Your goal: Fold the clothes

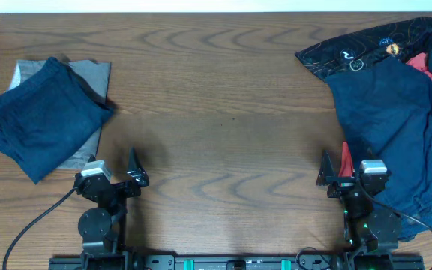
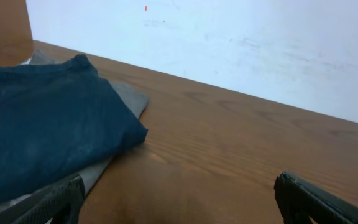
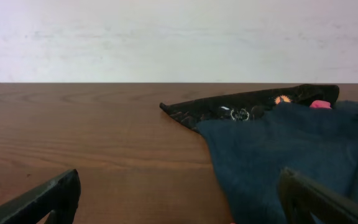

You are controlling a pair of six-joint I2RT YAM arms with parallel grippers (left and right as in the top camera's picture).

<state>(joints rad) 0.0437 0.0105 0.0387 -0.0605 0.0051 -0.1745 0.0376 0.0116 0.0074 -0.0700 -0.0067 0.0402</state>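
A folded dark navy garment (image 1: pixel 43 120) lies on a flat grey garment (image 1: pixel 96 75) at the far left; both also show in the left wrist view, navy (image 2: pixel 42 130) on grey (image 2: pixel 126 99). At the right, large navy trousers (image 1: pixel 388 112) lie unfolded, with a black printed garment (image 1: pixel 366 45) and a red one (image 1: pixel 420 64) behind them. In the right wrist view I see the trousers (image 3: pixel 278 149), the black printed garment (image 3: pixel 241 109) and a bit of red (image 3: pixel 320 104). My left gripper (image 1: pixel 136 174) (image 2: pixel 179 208) is open and empty. My right gripper (image 1: pixel 334 176) (image 3: pixel 179 205) is open and empty, at the trousers' left edge.
The wooden table (image 1: pixel 223 112) stretches bare between the two piles. A red strip (image 1: pixel 346 159) shows beside my right gripper. A pale wall (image 3: pixel 166 37) stands behind the table's far edge. Cables run from both grippers towards the front edge.
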